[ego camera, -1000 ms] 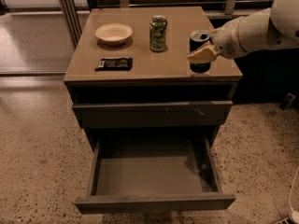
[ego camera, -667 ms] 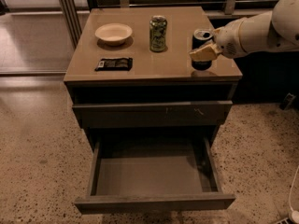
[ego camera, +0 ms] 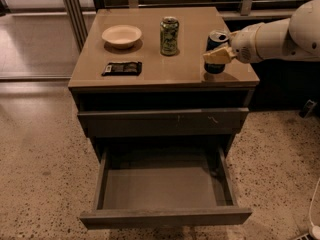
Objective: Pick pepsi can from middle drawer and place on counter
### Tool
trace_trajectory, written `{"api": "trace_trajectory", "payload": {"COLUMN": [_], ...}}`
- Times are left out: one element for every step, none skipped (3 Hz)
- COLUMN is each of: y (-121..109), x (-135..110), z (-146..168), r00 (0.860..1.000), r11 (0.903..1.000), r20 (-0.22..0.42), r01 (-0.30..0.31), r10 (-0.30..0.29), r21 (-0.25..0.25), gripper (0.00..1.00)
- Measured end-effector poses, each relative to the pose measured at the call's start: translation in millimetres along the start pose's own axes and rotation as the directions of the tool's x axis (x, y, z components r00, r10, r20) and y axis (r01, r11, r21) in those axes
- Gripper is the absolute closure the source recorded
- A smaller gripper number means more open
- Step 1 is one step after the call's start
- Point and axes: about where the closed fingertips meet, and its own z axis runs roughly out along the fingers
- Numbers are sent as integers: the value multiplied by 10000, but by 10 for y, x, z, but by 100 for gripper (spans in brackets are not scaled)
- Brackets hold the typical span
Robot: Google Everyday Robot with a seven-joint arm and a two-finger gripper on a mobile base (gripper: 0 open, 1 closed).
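The pepsi can (ego camera: 216,40), dark with a silver top, stands upright near the right edge of the tan counter (ego camera: 165,69). My gripper (ego camera: 219,55) reaches in from the right and is shut on the can; one pale finger (ego camera: 216,56) lies across its front and the other is hidden behind it. The can's base is at the counter surface, with a shadow under it. The middle drawer (ego camera: 165,217) is pulled out wide below, and its grey floor holds nothing.
A green patterned can (ego camera: 169,35) stands at the counter's middle back, a pale bowl (ego camera: 121,35) at the back left, a black packet (ego camera: 121,68) at the front left. A shut drawer front with scuff marks (ego camera: 162,121) sits above the open drawer. Speckled floor surrounds the cabinet.
My gripper and the pepsi can have shifted slightly right and toward the back of the counter. Nothing else has moved.
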Motion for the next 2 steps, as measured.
{"api": "trace_trajectory", "payload": {"y": [-52, -87], "x": [58, 109], "z": [36, 63], "r00": [9985, 9942], "r11": [9985, 9942], "r20": [31, -68], "r01": [-541, -1072], "r10": [540, 1073], "r21": [53, 71], "gripper": [100, 100]}}
